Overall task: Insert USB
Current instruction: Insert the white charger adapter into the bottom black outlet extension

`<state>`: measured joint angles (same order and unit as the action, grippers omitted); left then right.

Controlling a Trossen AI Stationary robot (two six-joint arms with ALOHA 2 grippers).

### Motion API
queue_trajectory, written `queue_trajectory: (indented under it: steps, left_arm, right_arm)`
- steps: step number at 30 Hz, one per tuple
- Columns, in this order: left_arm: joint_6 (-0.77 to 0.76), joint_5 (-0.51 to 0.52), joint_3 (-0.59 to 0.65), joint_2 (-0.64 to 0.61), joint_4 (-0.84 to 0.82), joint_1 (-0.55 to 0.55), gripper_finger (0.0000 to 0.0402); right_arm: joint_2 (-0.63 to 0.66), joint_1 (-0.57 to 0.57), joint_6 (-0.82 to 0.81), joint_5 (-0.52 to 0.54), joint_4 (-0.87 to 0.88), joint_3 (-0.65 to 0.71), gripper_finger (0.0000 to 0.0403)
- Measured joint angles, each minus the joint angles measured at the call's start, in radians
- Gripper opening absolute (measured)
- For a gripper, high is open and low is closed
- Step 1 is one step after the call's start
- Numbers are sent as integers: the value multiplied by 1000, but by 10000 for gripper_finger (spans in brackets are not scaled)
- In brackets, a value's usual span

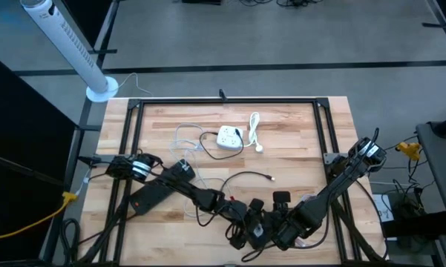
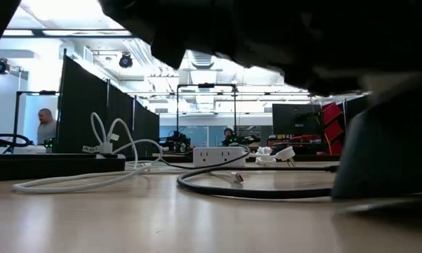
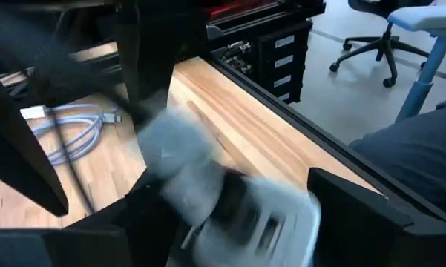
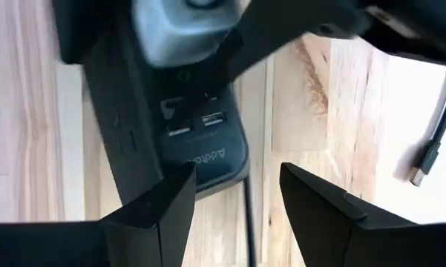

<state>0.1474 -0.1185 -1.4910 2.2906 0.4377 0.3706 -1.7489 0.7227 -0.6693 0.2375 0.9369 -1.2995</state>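
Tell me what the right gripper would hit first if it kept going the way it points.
Probably the dark USB hub: its ports lie just past the open right gripper, though depth is unclear.

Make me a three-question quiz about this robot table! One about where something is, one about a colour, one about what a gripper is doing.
1. Where is the white power strip?
A. far middle of the table
B. on the floor
C. in a gripper

2. What colour is the coiled cable beside it?
A. red
B. white
C. green

3. The right gripper is:
A. open
B. holding a cup
C. out of sight

Answers: 1 A, the high view shows it there. 2 B, it looks white. 3 A, its fingers stand apart over the dark USB hub.
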Motion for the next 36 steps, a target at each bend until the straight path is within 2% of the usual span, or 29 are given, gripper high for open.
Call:
queue_trajectory:
  steps: [3,6,11,14,20,28,36]
  left_arm:
    - [0,0,0,11,-11,-1,235]
    - [-1,-5,0,11,-22,-3,149]
    - [-3,-2,-1,11,-30,-13,150]
    - [-18,48,-1,0,-68,-20,150]
    - [-18,104,-1,-37,-163,-36,150]
    - [-21,261,-3,-67,-319,-44,150]
    - [-84,383,11,-72,-364,-54,150]
  right_arm:
    - [0,1,0,-10,-1,0,181]
    - [0,2,4,-33,-3,0,181]
    - [0,5,13,-81,-11,0,181]
    - [0,9,12,-125,-13,0,181]
    - [0,28,-1,-135,-13,0,181]
    - [0,51,-54,-141,-7,-3,181]
    - [4,104,-138,-131,90,-16,181]
